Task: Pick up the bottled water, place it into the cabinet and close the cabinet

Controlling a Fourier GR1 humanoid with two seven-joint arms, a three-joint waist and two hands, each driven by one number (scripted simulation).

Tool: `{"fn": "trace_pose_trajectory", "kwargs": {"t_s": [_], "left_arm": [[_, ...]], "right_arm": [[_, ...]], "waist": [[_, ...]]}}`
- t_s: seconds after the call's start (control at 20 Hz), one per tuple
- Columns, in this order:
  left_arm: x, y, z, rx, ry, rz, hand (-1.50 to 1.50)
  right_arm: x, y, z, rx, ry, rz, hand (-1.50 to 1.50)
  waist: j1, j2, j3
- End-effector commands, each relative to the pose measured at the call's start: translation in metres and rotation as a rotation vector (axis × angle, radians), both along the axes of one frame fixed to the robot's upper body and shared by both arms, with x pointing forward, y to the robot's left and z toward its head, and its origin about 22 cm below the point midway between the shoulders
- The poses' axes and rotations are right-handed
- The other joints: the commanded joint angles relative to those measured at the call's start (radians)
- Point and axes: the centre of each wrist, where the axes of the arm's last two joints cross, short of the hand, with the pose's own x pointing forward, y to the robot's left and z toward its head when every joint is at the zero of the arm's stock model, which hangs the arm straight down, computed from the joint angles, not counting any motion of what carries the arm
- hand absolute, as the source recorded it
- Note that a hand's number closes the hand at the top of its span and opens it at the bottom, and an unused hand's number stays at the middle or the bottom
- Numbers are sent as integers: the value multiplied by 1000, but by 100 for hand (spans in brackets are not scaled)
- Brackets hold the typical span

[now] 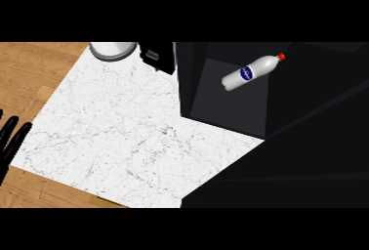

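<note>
While the bottle (252, 71) lies inside the cabinet (238, 105), cap up-right, no robot hand holds it.
Left robot hand (14, 139) rests with straight fingers at the surface's (130, 136) left edge, well apart; right is unseen.

Bottled water (252, 72) on its side inside dark cabinet (216, 105); left robot hand (13, 139) at counter's (130, 132) edge

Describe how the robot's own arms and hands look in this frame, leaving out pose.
Only a little shows. At the view's left edge, a few slim black fingers of the left robot hand appear as long, narrow, rounded strips just left of the white marble counter. No markings, cables or sleeves are visible on them. The grey forearms and the right robot hand are out of view.
</note>
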Motion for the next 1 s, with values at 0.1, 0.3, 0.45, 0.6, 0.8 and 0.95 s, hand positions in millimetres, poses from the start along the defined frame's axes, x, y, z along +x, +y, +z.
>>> {"fn": "trace_pose_trajectory", "kwargs": {"t_s": [0.1,0.3,0.45,0.6,0.8,0.95], "left_arm": [[0,3,-4,-8,15,19,-150],[0,5,-4,-1,20,16,-150],[2,9,-3,8,18,23,-150],[5,7,-7,-10,20,24,-150],[-1,11,-10,-18,30,30,-150],[-3,17,-10,-25,29,51,-150]], "right_arm": [[40,17,2,-113,3,-125,150],[72,27,4,-163,34,-170,150],[97,42,10,-181,59,-211,150],[122,68,20,-184,90,-239,150],[152,106,34,-199,135,-311,150],[177,111,49,-152,93,-460,150]], "waist": [[-9,-5,5],[-12,-6,9],[-18,-9,11],[-30,-6,14],[-30,-17,18],[-41,-18,21]]}}
